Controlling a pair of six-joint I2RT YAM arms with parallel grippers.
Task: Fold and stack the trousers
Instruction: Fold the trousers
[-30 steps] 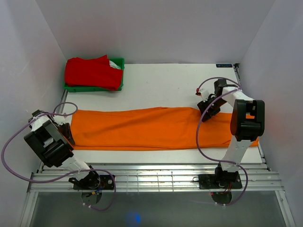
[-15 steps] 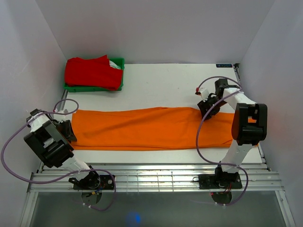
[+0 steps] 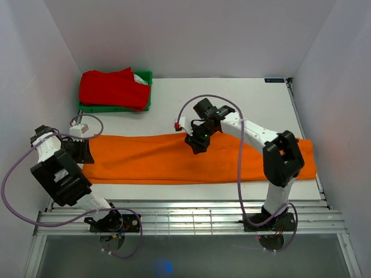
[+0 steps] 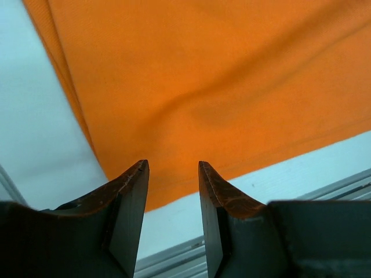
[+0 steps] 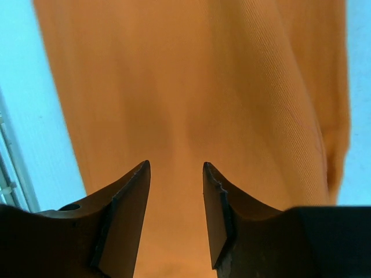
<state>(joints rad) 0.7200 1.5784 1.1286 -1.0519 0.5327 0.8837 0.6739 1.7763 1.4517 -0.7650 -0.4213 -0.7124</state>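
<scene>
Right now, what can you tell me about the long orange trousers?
The orange trousers are soft, woven-looking cloth, laid out as one long strip. They lie flat on the white table, stretching from the left side nearly to the right edge, with only gentle wrinkles. The left arm's fingers hang open over the left end, the right arm's fingers open over the middle; neither grips the cloth.

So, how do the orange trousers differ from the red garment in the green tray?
The orange trousers lie stretched out long and flat; the red garment sits as a compact pile. The orange trousers rest directly on the table, the red garment in the green tray. Both are plain, single-colour cloth.
</scene>
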